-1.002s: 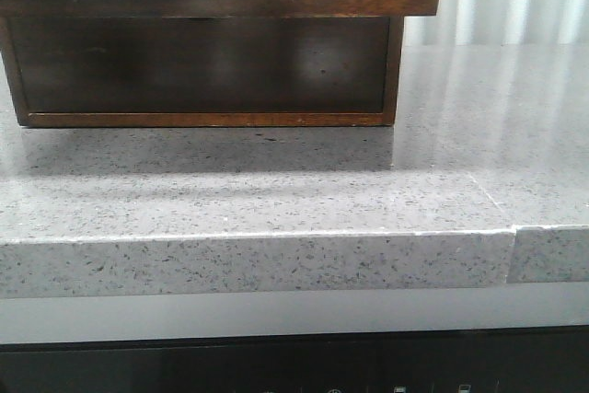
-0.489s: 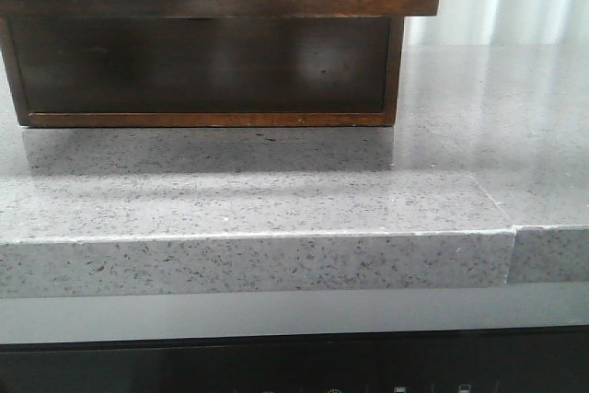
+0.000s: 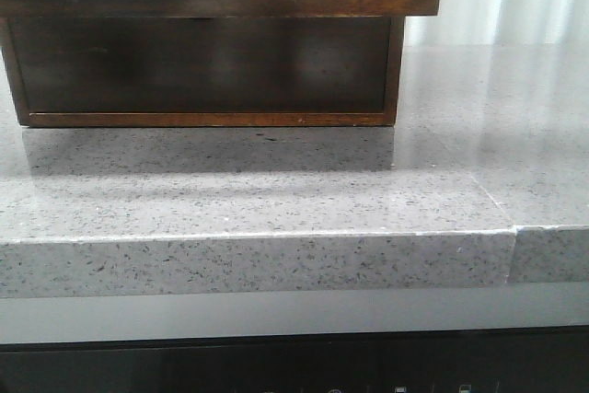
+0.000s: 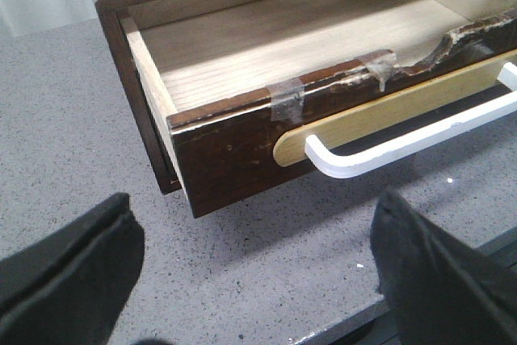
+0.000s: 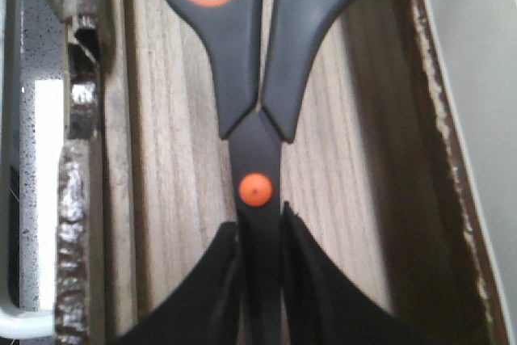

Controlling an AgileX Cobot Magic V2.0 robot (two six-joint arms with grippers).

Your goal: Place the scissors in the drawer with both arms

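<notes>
the main risk is a bad drop: the scissors [image 5: 257, 111] hang over the pulled-out drawer [image 4: 242, 46] with the handles pointing away from the right gripper [image 5: 260, 280]. if they are let go while off to one side, the handles could catch the chipped, taped front edge [image 4: 355, 70] or the side wall and land half out. a second risk is the drawer rolling or being nudged, since nothing is holding it; the white handle [image 4: 404, 139] sits free.

the right gripper's fingers [image 5: 202, 288] are pinched on the blades just below the orange pivot screw [image 5: 255, 189], blades shut, over the pale wooden floor of the drawer. whether the scissors touch that floor cannot be told.

the left gripper [image 4: 250, 280] is spread wide and empty, hovering above the grey counter [image 4: 73, 143] in front of the drawer, touching nothing.
</notes>
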